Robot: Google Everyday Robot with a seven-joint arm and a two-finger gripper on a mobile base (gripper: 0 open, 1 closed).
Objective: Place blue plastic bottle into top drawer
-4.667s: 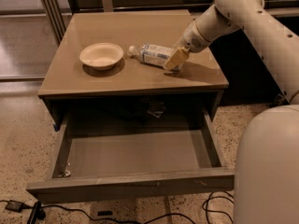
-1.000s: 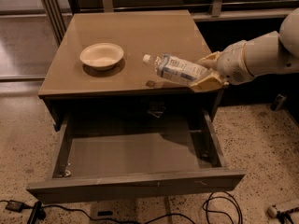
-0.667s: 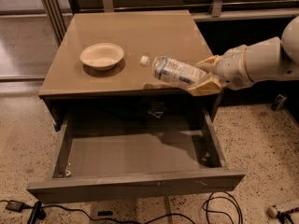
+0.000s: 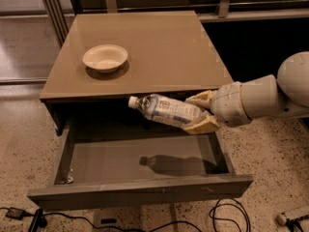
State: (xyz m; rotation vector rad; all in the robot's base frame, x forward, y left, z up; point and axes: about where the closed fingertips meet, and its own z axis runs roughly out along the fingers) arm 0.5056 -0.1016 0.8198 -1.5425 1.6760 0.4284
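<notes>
Two gripper (image 4: 197,113) fingers (image 4: 202,98) clamp the clear blue-labelled plastic bottle (image 4: 164,110); below them, beyond the tan bench (image 4: 159,37) edge, the grey-brown top drawer (image 4: 145,191) gapes.

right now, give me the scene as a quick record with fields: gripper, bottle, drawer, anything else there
gripper: at the drawer's right side, closed on the bottle's base end
blue plastic bottle: held in the air over the open drawer, lying nearly level, cap pointing left
top drawer: pulled out, bottle's shadow on its floor
bowl: upright on the cabinet top, left side
cables: on the floor in front
task state: bottle not yet in the drawer
</notes>
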